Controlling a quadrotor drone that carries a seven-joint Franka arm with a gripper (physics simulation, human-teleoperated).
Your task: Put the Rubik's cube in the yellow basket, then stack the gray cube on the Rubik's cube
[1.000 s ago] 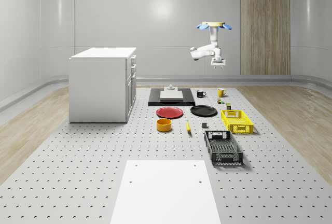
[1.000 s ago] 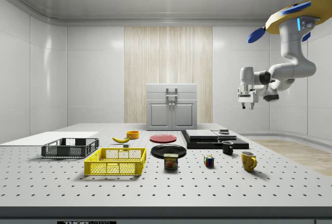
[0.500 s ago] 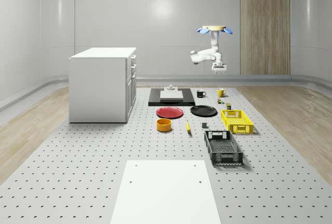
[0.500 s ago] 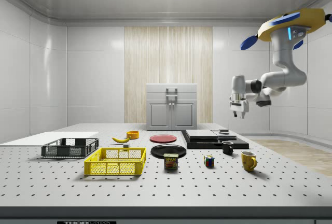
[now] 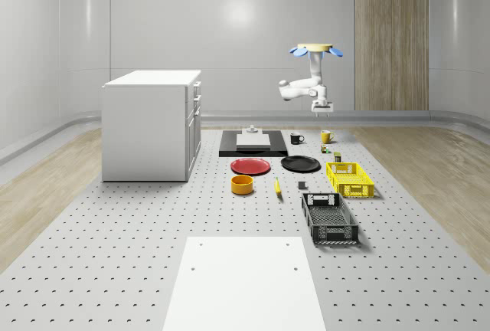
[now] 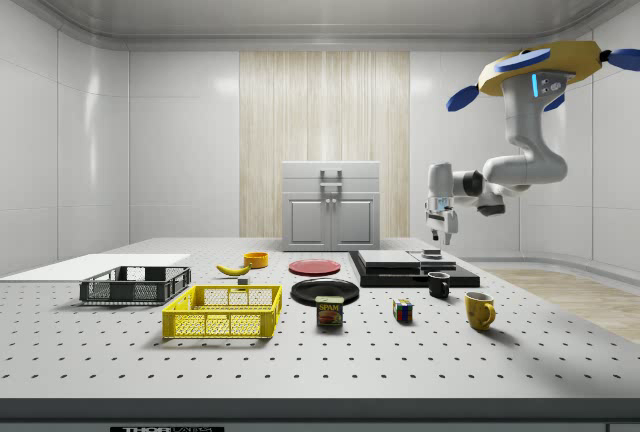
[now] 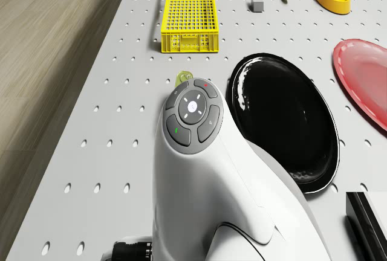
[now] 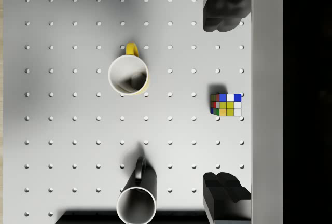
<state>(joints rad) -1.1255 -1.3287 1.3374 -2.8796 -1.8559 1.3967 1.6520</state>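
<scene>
- Whole-scene view: the drone (image 5: 315, 48) hovers high over the far end of the table (image 5: 115, 254), gripper (image 5: 321, 106) hanging well above the yellow mug (image 5: 326, 136). The yellow basket (image 5: 350, 178) sits nearer.
- Side view: the Rubik's cube (image 6: 403, 311) rests on the table between a can (image 6: 329, 311) that reads "SPAM" and the mug, with the gripper well above it.
- Drone view: the gray cube (image 7: 256, 3) lies just beside the basket.
- Wrist view: fingers (image 8: 224, 7) spread wide, empty. The cube sits off-centre, so I'd line up over it before dropping down.
</scene>
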